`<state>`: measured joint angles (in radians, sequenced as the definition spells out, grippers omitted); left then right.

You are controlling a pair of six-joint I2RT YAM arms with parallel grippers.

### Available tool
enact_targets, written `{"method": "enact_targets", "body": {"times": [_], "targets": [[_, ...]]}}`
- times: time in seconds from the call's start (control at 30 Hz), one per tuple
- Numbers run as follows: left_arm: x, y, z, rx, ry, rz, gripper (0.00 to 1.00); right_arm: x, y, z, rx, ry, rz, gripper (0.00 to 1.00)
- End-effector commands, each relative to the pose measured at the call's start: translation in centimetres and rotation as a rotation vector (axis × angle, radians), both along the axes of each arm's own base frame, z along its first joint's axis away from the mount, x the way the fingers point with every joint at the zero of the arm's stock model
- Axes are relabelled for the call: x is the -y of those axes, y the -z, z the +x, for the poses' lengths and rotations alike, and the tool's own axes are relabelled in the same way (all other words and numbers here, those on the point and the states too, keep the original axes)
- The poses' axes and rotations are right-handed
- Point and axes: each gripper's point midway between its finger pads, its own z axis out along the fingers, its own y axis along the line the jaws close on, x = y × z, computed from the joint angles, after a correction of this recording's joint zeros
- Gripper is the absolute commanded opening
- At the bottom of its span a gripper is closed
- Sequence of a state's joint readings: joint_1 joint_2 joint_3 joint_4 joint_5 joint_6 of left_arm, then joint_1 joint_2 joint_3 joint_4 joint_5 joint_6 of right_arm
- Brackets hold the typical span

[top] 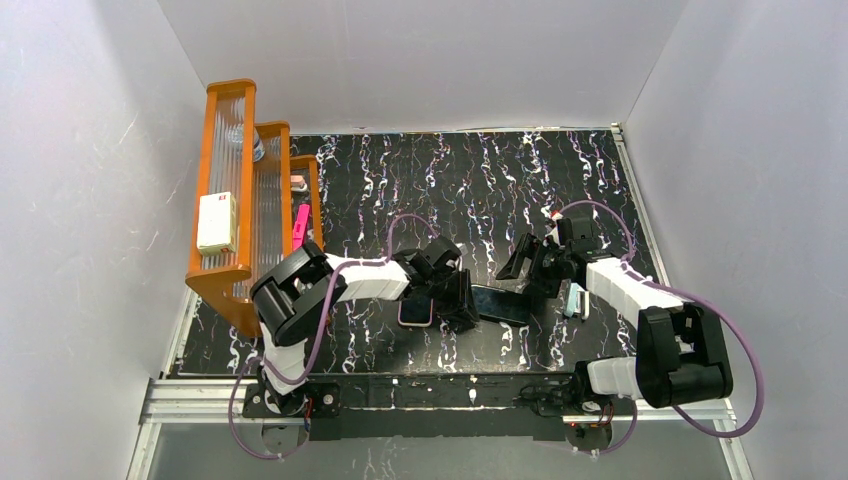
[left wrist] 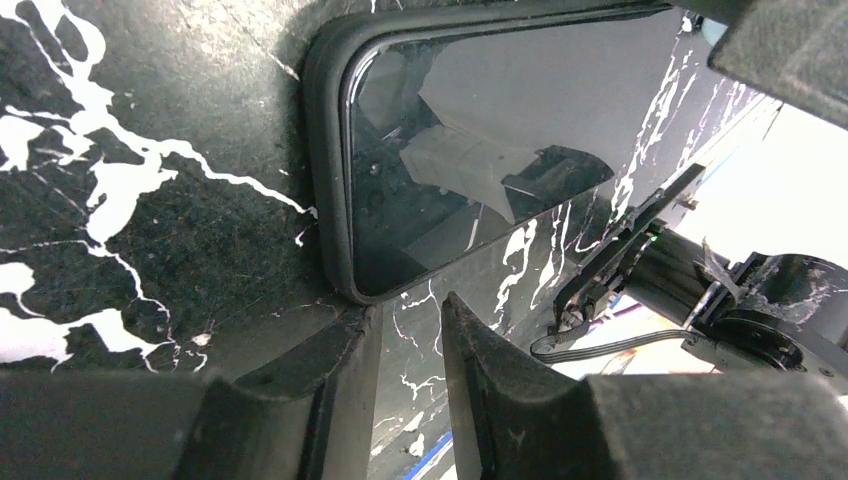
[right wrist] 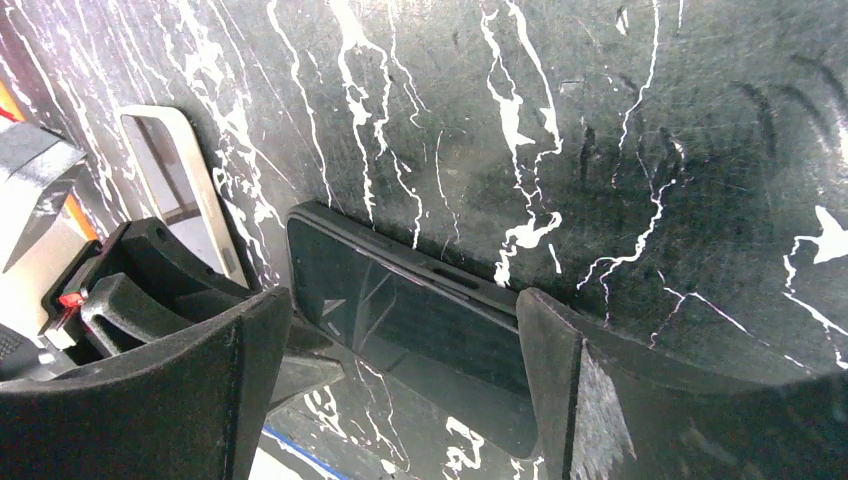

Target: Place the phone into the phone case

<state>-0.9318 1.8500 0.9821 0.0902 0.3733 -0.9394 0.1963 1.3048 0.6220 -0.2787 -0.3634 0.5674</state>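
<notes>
The table (top: 480,180), black with white marbling, was recorded. An orange rack (top: 232,285) was set along its left edge. The phone case (top: 416,311) and the phone (top: 502,304) were laid flat near the near edge, close together. A small pale object (top: 574,300) was noted rightward.

Left gripper (left wrist: 408,312) low, jaws narrowly apart, right gripper (right wrist: 402,300) low, jaws wide

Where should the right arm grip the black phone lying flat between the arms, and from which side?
Across its two long edges, near the middle, coming from above. The phone lies flat, screen up, so only its thin sides offer a hold; the open right fingers look wide enough to straddle it.
</notes>
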Motion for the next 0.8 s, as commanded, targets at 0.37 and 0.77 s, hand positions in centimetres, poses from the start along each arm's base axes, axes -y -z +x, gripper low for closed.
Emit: {"method": "enact_targets", "body": {"times": [0.37, 0.77], "targets": [[-2.7, -0.3, 10.0, 0.145, -0.143, 0.079, 0.26, -2.5, -3.1, -3.5, -0.036, -0.068, 0.211, 0.90], [-2.5, -2.2, 7.4, 0.046, -0.129, 0.019, 0.37, 0.4, -3.6, 1.1, 0.100, 0.000, -0.017, 0.98]]}}
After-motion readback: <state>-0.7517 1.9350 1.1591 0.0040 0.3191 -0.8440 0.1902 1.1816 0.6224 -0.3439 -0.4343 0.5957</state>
